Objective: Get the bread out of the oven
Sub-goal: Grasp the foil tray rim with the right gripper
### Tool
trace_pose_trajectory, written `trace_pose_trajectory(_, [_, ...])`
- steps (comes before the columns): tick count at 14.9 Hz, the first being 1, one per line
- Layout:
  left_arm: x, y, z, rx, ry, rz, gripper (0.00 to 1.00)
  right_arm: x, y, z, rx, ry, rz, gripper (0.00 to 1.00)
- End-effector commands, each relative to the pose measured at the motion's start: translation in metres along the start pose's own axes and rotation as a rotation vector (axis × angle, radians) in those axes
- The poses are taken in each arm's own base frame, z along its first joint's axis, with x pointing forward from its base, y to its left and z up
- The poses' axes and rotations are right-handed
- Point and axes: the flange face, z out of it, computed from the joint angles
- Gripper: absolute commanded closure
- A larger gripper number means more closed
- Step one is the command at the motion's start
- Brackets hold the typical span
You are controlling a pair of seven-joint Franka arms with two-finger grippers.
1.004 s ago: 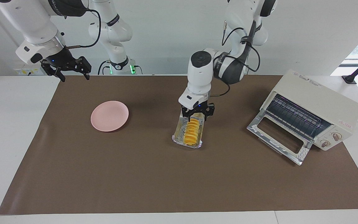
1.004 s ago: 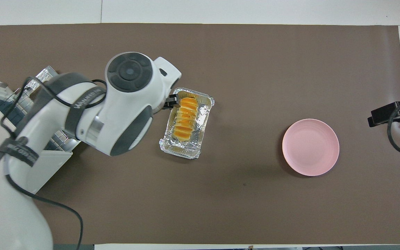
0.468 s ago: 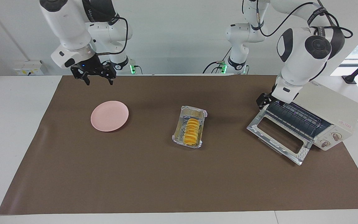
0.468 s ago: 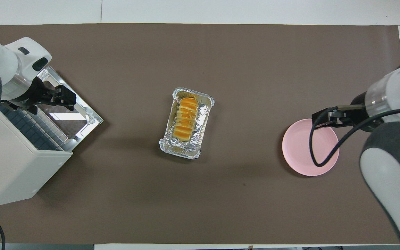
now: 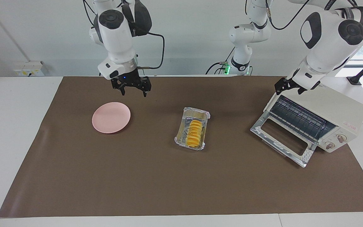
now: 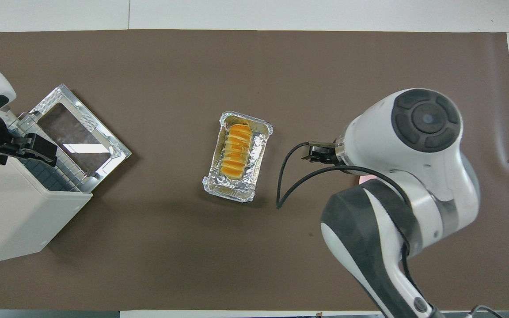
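Foil tray [image 5: 190, 140] with bread [image 5: 194, 133]

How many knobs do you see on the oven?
2: both on the oven's front panel beside its open door, upper knob, lower knob.

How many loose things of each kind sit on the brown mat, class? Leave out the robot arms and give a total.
Oven: 1
Foil tray: 1
Bread, lying in the tray: 1
Pink plate: 1
Total: 4
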Motion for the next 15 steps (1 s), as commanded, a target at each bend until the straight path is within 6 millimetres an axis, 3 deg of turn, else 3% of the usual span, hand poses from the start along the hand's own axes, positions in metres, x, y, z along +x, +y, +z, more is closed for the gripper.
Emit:
trace_pose_trajectory(1, [-0.028, -0.003, 0.005, -0.009, -0.057, -0.003, 0.0, -0.002, -0.041, 0.04, 0.035, 0.018, 0.089, 0.0])
trace_pose_trajectory(2, [-0.032, -0.002, 0.009, -0.005, -0.051, -0.003, 0.0, -0.001, -0.047, 0.05, 0.038, 0.019, 0.102, 0.01])
trace_pose_trajectory(3, [-0.024, -0.003, 0.009, -0.005, -0.01, 0.002, 0.0, -0.001, -0.054, 0.06, 0.04, 0.023, 0.106, 0.01])
trace_pose_trajectory(5, [-0.012, 0.001, 0.021, -0.026, -0.039, 0.012, 0.0, -0.002, -0.078, 0.086, 0.033, 0.024, 0.119, 0.0])
trace_pose_trajectory(8, [-0.011, 0.011, 0.023, -0.044, -0.044, 0.03, 0.0, -0.006, -0.115, 0.122, 0.013, 0.039, 0.164, 0.0])
trace_pose_trajectory(12, [-0.012, 0.006, 0.023, -0.049, -0.041, 0.015, 0.0, -0.004, -0.115, 0.145, 0.002, 0.046, 0.175, 0.0])
trace_pose_trajectory(15, [-0.015, 0.004, 0.001, -0.05, -0.027, 0.013, 0.0, -0.01, -0.121, 0.162, -0.02, 0.032, 0.159, 0.03])
